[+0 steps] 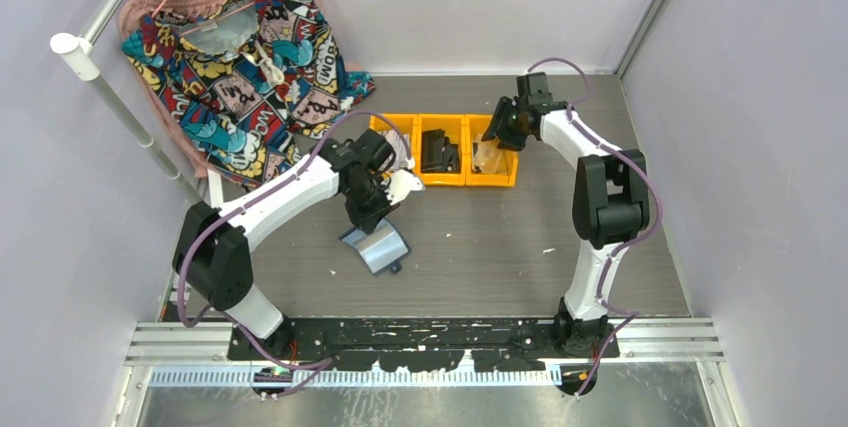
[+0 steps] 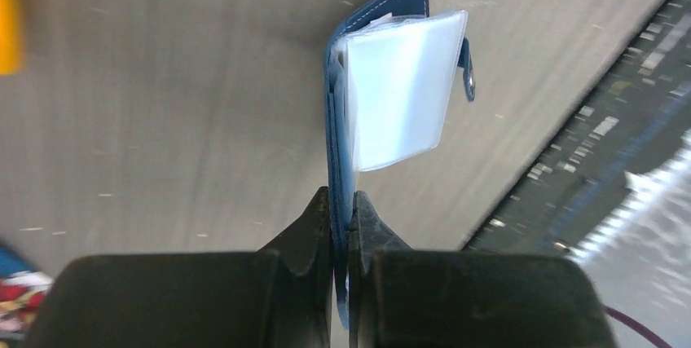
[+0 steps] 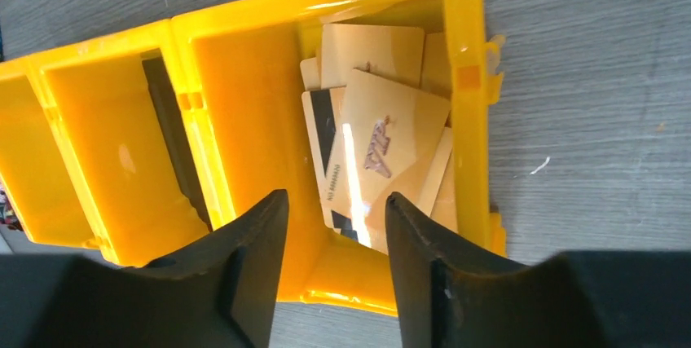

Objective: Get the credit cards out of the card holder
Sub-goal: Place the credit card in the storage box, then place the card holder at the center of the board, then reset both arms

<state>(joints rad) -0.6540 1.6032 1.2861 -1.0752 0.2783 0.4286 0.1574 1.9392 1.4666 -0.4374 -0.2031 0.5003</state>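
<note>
My left gripper [image 2: 342, 201] is shut on the edge of the navy-blue card holder [image 2: 391, 87], which hangs open above the table with its clear plastic sleeves showing. In the top view the card holder [image 1: 375, 245] sits below the left gripper [image 1: 372, 215]. My right gripper [image 3: 336, 201] stands open over the rightmost yellow bin [image 3: 244, 103], nothing between its fingers. Several tan credit cards [image 3: 383, 128] lie stacked inside that bin. From above, the right gripper [image 1: 503, 132] hovers at the bin [image 1: 508, 173] holding the credit cards [image 1: 489, 157].
A row of three yellow bins [image 1: 443, 182] stands at the back middle; the middle one holds black items [image 1: 438, 152]. A colourful patterned garment [image 1: 240, 57] hangs on a rack at the back left. The arm bases and a black rail [image 1: 420, 332] line the near edge.
</note>
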